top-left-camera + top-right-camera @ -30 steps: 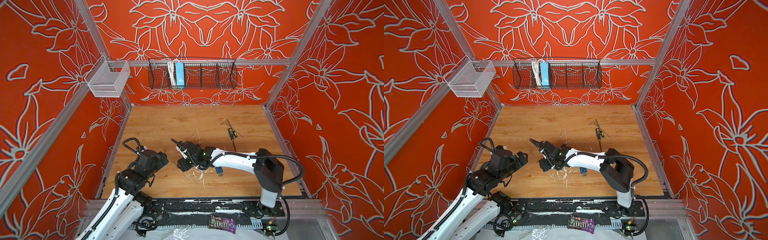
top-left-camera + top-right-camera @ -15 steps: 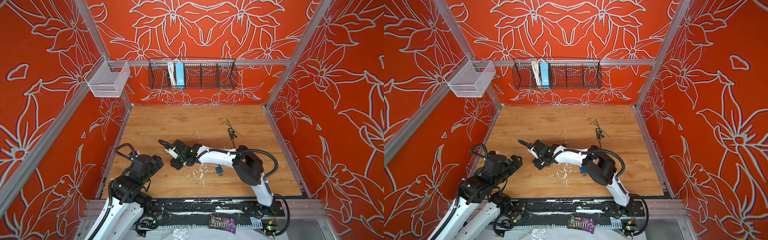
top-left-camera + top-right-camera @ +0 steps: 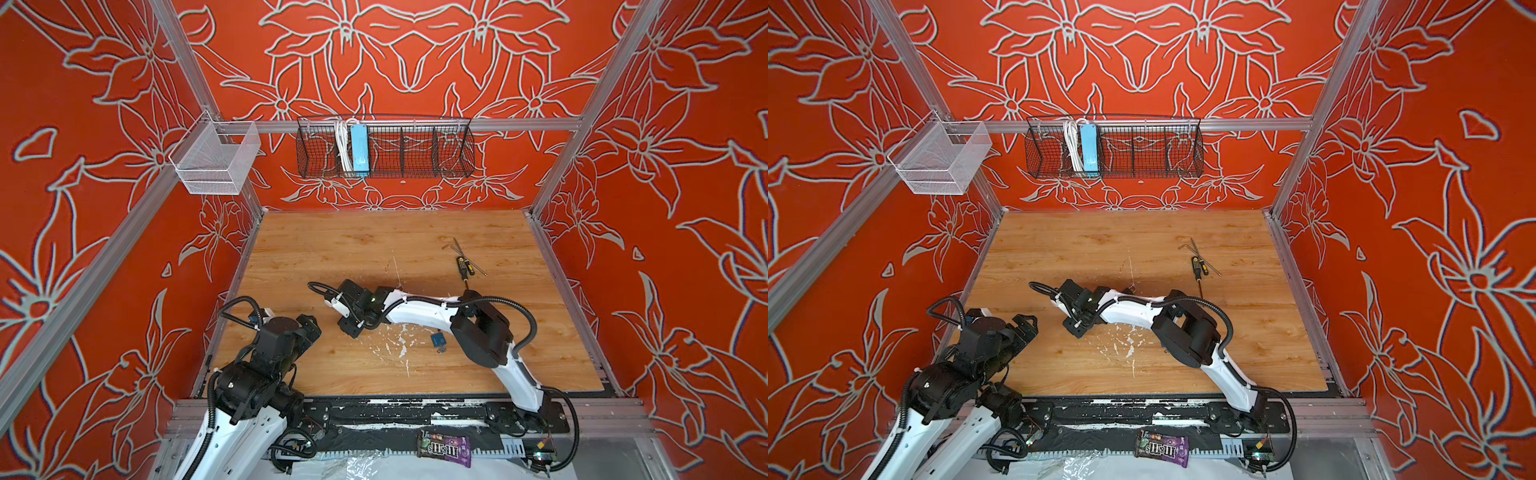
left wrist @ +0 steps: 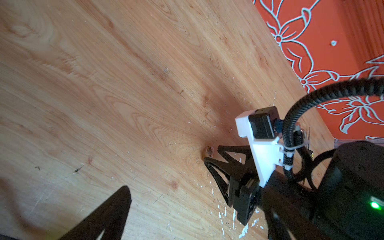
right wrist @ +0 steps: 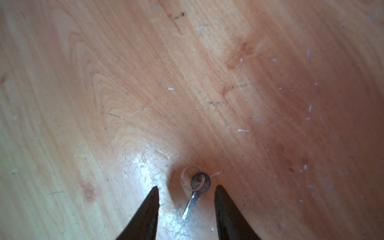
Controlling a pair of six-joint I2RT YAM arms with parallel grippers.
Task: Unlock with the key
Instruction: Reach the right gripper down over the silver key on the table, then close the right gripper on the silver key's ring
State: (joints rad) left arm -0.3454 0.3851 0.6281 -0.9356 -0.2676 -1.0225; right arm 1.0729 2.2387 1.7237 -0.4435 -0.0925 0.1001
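Observation:
A small silver key on a thin wire ring lies flat on the wooden table. My right gripper hangs just over it, jaws open. The key sits between the two fingertips with a gap on each side. In both top views the right gripper points down at the table's near middle and hides the key. The left wrist view shows the right gripper's fingertips beside the key ring. A small blue padlock lies by the right arm's elbow. My left gripper is open and empty at the front left.
A black-and-yellow screwdriver and a hex key lie at the back right. White paint flecks mark the table's middle. A black wire basket and a white mesh basket hang on the walls. A candy bag lies on the front rail.
My right arm has come down toward the table and its jaws have narrowed around the key. My left arm has drawn back toward the front left corner.

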